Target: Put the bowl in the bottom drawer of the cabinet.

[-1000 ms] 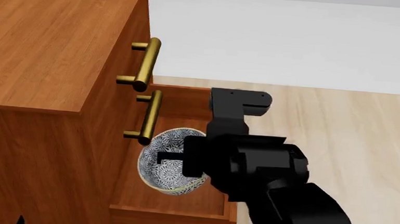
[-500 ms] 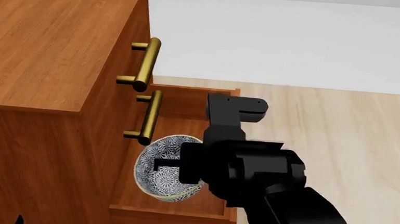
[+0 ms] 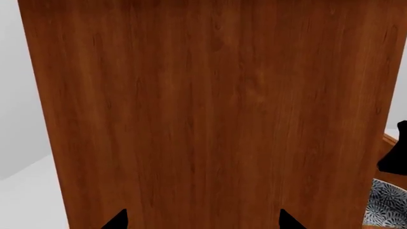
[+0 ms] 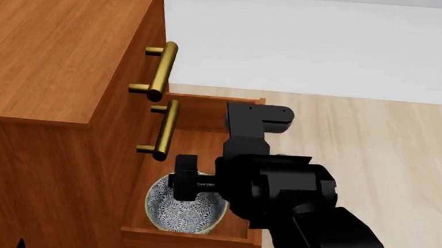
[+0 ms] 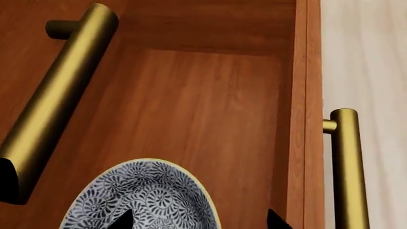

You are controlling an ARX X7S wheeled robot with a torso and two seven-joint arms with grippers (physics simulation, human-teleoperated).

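Found the bowl (image 4: 185, 211) down inside the bottom drawer (image 4: 206, 108) of the cabinet (image 4: 49, 44), mouth up, in the near end of the box close to the cabinet face. Could not tell from the head view whether it touched the near wall. Saw the drawer pulled well out over the light wooden floor (image 4: 389, 134), its reddish-brown boards bare beyond the bowl.

Found the right gripper (image 5: 198, 219) hanging just above the bowl with its jaws spread wide and nothing between them. Saw only the two dark fingertips (image 5: 124, 220) at the edge of the right wrist view, one over the patterned inside of the bowl and the other out past its pale rim, over the drawer floor. Saw no contact between tips and bowl. Made out, from the head, the black right arm (image 4: 278, 191) reaching across the drawer, with one finger block sticking out towards the cabinet face.

Noted two brass bar handles on the closed drawers above: the top handle (image 4: 161, 71) and the middle handle (image 4: 165, 129). Picked out the bottom drawer's own handle (image 5: 346, 167) on its front, outside the box.

Found the left gripper (image 3: 202, 220) facing a flat side of the cabinet, jaws wide apart and empty, with a sliver of the bowl showing past the panel's edge.
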